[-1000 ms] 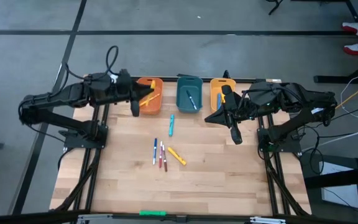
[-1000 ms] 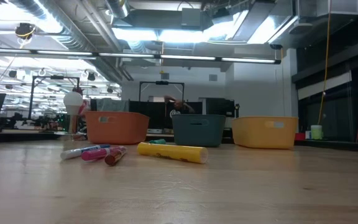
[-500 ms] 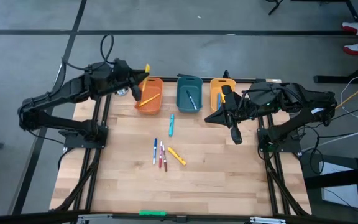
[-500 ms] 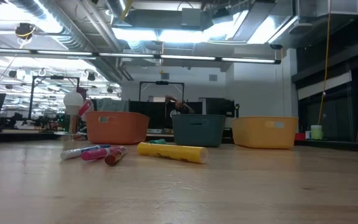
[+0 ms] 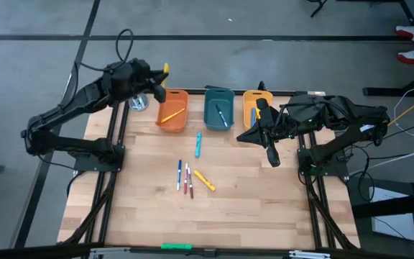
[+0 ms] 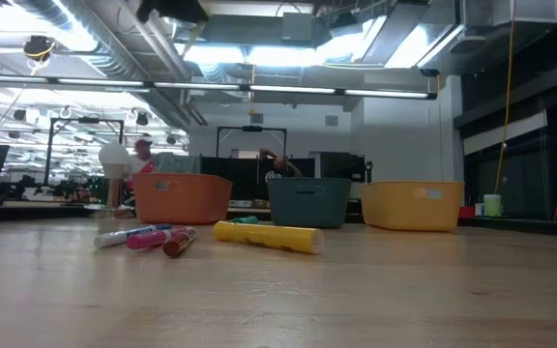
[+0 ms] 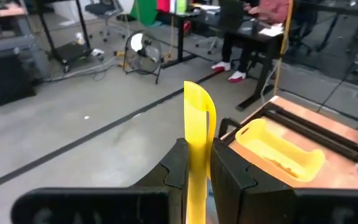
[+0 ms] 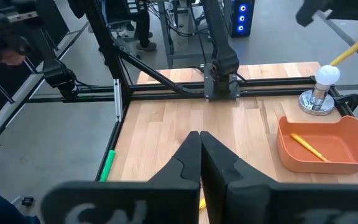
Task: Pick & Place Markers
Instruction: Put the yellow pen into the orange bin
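Between the pinching fingers of the left tool sits a yellow marker, sticking straight out past the fingertips; the tool is raised off the worktop, up beyond the far-left corner and just outside the orange bin. Held high and clear like this, it looks like a carry toward a bin rather than a release. The yellow marker probably belongs in the orange bin, which lies just to this tool's right; that's a guess from nearness.

Just right of the left tool, the orange bin already holds one yellow stick, lying slanted on its floor. Next right, the teal bin holds a blue marker.

Nearer the front, between the two tools, loose markers wait on the worktop: a teal marker below the teal bin, a cluster of blue, white-bodied and red ones, and a fat yellow marker beside them. They lie scattered, so each needs its own pick.

At the right, the right tool hangs with fingers pressed together, holding nothing, parked just in front of the yellow bin, apparently waiting.
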